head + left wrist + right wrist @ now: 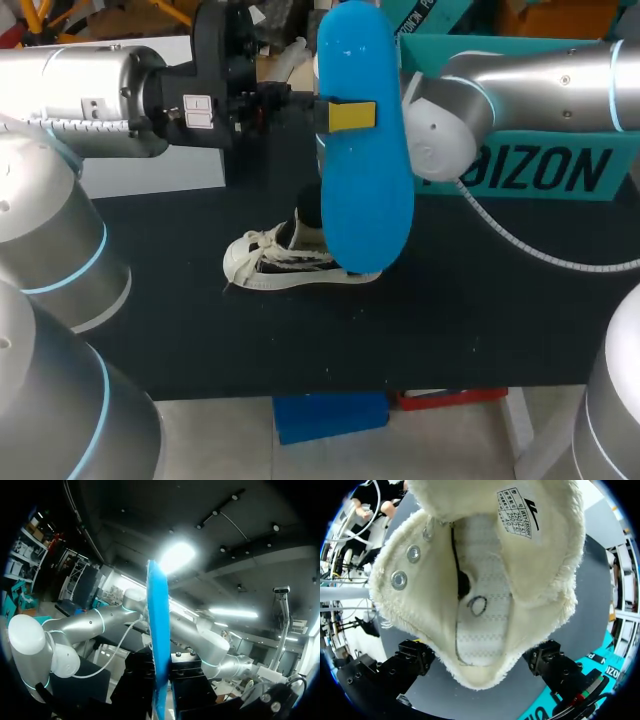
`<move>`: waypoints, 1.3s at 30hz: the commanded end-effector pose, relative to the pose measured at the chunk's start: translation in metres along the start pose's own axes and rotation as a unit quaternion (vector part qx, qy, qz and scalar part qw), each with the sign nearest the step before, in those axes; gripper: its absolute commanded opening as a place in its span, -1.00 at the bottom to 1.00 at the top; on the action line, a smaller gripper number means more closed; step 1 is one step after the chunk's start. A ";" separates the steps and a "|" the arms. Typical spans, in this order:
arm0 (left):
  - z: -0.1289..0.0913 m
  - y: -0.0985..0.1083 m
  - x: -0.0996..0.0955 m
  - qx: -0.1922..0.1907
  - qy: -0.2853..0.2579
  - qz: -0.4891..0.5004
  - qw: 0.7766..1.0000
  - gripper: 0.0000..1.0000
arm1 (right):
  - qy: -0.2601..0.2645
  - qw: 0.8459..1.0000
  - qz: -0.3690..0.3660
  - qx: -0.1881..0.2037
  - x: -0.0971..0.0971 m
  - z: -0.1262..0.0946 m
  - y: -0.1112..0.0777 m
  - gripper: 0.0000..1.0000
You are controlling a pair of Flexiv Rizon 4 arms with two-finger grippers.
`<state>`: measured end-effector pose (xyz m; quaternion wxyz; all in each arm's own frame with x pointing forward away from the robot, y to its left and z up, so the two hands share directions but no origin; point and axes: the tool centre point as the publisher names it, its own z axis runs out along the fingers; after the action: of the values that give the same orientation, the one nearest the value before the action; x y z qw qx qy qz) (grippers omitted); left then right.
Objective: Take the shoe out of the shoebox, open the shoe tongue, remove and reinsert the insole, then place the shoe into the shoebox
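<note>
Head view: left hand (350, 115) grips the blue insole (366, 205), long axis upright, over the left-pointing shoe (268, 262).

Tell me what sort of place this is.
Most likely a robotics lab or test bench. A silver left arm and right arm reach over a black table, a white shoe lies on it, and the left gripper holds up a blue insole.

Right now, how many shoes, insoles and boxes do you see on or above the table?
Shoe: 1, white, on the table
Insole: 1, blue, held up by the left hand
Teal box: 1, at the back
Total: 3
</note>
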<state>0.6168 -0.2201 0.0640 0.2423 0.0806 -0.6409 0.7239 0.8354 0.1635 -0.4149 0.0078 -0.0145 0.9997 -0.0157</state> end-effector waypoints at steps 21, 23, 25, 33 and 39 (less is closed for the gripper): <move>0.000 0.001 0.000 -0.001 -0.002 -0.001 1.000 -1.00 | -0.018 0.987 -0.037 -0.157 -0.004 -0.018 -0.018 1.00; 0.000 0.001 0.000 -0.001 -0.002 -0.001 1.000 -1.00 | -0.019 0.983 -0.044 -0.174 -0.005 -0.018 -0.017 1.00; 0.000 0.001 0.000 -0.001 -0.002 -0.001 1.000 -1.00 | -0.021 0.978 -0.048 -0.200 -0.005 -0.017 -0.017 1.00; 0.000 0.001 0.000 -0.001 -0.002 -0.001 1.000 -1.00 | -0.014 0.964 -0.053 -0.258 -0.005 -0.011 -0.015 1.00; 0.000 0.001 0.000 -0.001 -0.002 -0.001 1.000 -1.00 | -0.013 0.956 -0.049 -0.288 -0.005 -0.005 -0.015 1.00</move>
<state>0.6168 -0.2201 0.0639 0.2423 0.0806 -0.6409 0.7239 0.8412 0.1510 -0.4031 0.0181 -0.0650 0.9723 0.2240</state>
